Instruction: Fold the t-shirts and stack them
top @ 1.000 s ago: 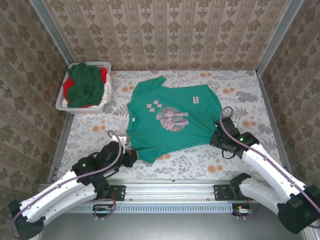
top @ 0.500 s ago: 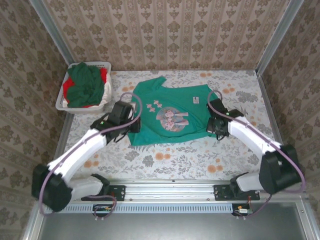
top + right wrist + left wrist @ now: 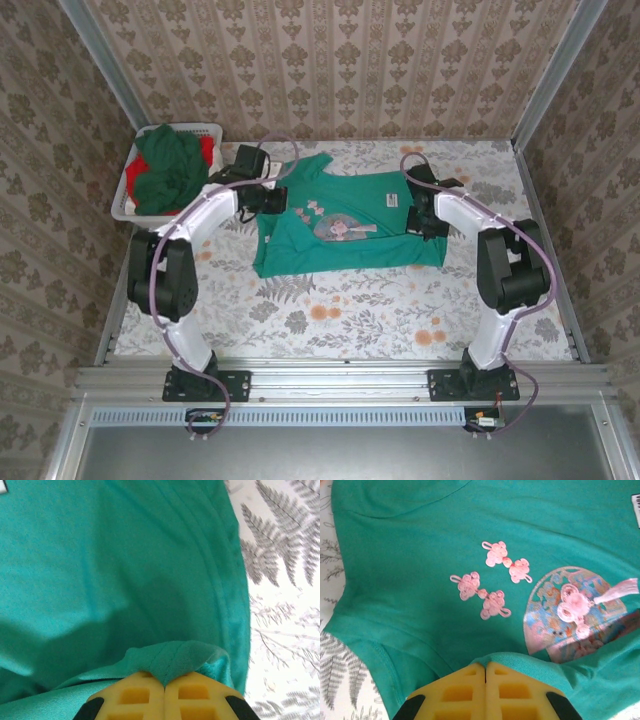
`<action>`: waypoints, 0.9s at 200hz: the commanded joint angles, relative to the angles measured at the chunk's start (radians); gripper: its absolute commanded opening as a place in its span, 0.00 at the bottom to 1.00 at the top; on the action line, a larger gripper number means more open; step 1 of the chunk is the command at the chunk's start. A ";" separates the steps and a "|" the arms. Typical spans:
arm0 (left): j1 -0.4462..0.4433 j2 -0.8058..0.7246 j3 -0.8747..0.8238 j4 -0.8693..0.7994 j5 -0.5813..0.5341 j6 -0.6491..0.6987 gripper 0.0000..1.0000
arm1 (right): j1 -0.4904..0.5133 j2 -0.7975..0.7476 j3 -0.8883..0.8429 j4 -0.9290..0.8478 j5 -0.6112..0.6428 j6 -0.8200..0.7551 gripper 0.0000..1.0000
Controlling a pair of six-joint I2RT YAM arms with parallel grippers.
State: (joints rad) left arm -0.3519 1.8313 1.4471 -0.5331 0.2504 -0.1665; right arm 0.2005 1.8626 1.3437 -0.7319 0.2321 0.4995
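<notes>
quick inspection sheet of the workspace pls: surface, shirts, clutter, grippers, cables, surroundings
surface: table under a floral cover, lying flat.
job's things: teal t-shirt spread mid-table, its near side folded up over part of the chest print; dark green shirt and red shirt unfolded in a heap.
clutter: white basket at the far left corner, holding that heap.
grippers: left gripper shut on the teal t-shirt's near sleeve; right gripper shut on its hem at the other side.
cables: purple-grey cables run along both arms, looping near the wrists.
surroundings: patterned walls on three sides; metal rail at the near edge.
</notes>
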 commanded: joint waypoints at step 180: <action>0.028 -0.259 -0.475 0.143 0.082 -0.090 0.66 | -0.014 -0.167 -0.260 0.068 -0.047 0.012 0.41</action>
State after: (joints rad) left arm -0.2680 1.6474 1.1210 -0.4881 0.3290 -0.1883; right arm 0.1707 1.6833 1.1488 -0.7071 0.2195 0.4820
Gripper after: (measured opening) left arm 0.656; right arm 0.403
